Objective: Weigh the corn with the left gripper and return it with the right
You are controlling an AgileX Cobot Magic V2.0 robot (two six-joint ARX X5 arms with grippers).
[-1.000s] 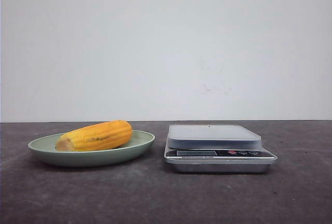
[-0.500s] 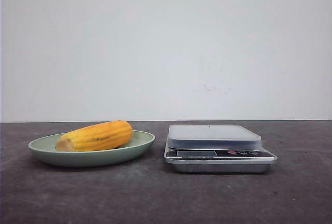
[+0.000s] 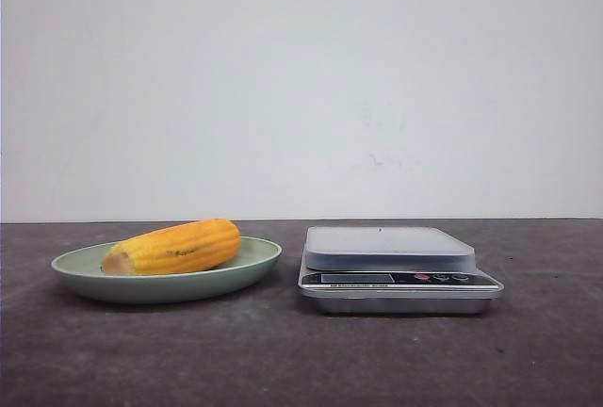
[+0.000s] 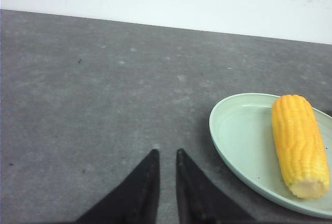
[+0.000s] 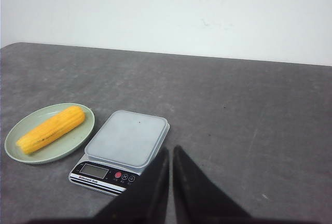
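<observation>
Nearest you in the front view is bare grey bench [image 3: 283, 360]; neither arm shows there.

Left wrist view: the left pincer [image 4: 167, 155] hangs over bare bench, its two dark pointed fingers [image 4: 142, 187] drawn nearly together with only a thin slit between the tips, gripping nothing. It sits apart from the plate, not touching it.

Right wrist view: the right pincer [image 5: 170, 152] looks the same, fingers [image 5: 193, 187] almost closed with a narrow gap, nothing held. Its tips appear just beside the near corner of the scale [image 5: 123, 150]; you cannot tell from this view whether they are above it or level with it.

Mid-bench, front view: the corn [image 3: 172, 247] lies on its side in the pale green plate [image 3: 240, 273] on your left half. Its paler cut end points left, the rounded end right and a little higher. The cob rests across the plate's middle, touching nothing else.

Just beside the plate, to its right, stands the silver scale [image 3: 399, 268], platform bare, display and small buttons facing you. Plate and scale are close but not touching.

Beyond both, the bench ends at a plain white wall [image 3: 301, 87].
</observation>
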